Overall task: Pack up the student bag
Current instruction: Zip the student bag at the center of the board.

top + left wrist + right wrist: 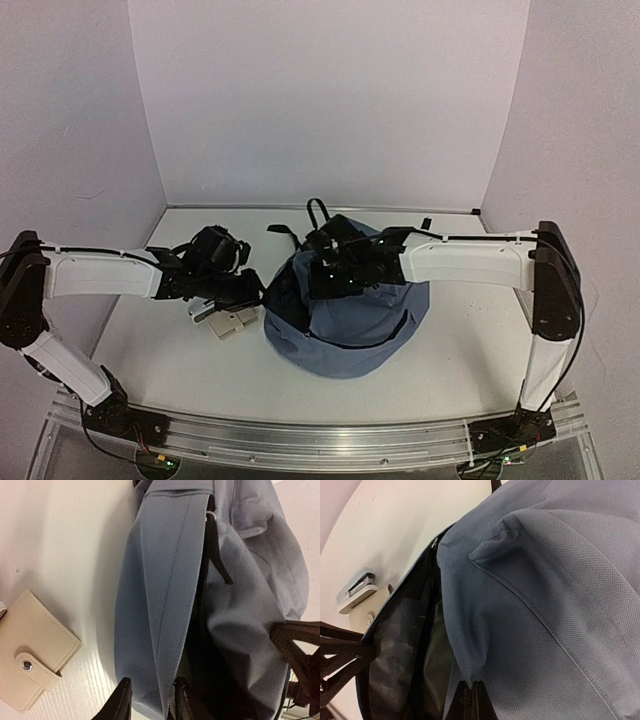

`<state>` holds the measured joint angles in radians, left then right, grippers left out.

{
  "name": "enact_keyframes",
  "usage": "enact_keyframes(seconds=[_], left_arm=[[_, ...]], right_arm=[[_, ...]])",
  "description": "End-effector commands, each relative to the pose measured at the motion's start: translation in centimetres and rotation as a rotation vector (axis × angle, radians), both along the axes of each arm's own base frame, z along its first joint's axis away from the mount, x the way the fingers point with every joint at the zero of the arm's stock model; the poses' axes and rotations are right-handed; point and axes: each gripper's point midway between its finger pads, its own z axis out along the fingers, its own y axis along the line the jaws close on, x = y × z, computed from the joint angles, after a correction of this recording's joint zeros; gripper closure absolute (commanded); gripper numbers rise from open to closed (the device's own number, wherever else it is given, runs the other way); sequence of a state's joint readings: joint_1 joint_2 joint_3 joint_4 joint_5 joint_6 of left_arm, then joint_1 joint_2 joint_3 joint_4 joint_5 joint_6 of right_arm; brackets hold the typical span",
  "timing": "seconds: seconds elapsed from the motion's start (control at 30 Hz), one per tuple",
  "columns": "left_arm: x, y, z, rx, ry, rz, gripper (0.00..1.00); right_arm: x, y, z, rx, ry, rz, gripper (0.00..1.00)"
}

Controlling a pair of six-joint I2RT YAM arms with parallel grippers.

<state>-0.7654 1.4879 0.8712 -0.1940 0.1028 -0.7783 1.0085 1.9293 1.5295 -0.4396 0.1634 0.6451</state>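
The right gripper (471, 691) is clamped shut on a pinch of the student bag (350, 325), soft grey-blue woven fabric slumped on the bench (180, 365). The left gripper (152, 702) stands partly open astride the bag's rim. Dark lining fills the mouth, so any contents are hidden. A beige snap-tab wallet (37, 655), partly cut off, lies just beside the bag.

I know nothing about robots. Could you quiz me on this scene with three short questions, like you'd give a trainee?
1. True or false: the beige wallet is already inside the student bag.
2. What is the right gripper pinching? A the wallet, B the bag's fabric, C nothing.
3. Fill in: the bag's main zipper stands ____.
Key: 1 false; 2 B; 3 open.
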Motion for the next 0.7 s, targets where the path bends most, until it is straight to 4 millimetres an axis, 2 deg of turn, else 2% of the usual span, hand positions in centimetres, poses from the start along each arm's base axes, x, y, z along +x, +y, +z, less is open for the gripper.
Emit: enact_keyframes(seconds=[0.0,0.1,0.2,0.27,0.43,0.67], left_arm=[[1.9,-1.0,7.3,-0.09,-0.158,0.002,0.63],[2.4,-1.6,9.9,-0.142,-0.205,-0.001,0.53],[2.9,-2.3,10.7,-0.17,-0.191,0.016,0.51],[3.4,-2.7,10.1,-0.179,-0.147,0.041,0.5],[4.5,-3.5,7.0,-0.227,0.014,0.092,0.5],[5.4,-5.2,5.2,-0.256,0.071,0.08,0.5]], right_arm=[[0.2,1.6,4.1,0.23,0.003,0.046,1.0],[0.2,1.8,4.0,0.26,0.016,0.057,1.0],[0.1,2.0,4.3,0.277,0.018,0.065,1.0],[0.1,2.0,4.4,0.282,0.015,0.065,1.0],[0.1,1.8,4.5,0.286,0.011,0.063,1.0],[0.0,1.9,4.3,0.295,0.016,0.064,1.0]])
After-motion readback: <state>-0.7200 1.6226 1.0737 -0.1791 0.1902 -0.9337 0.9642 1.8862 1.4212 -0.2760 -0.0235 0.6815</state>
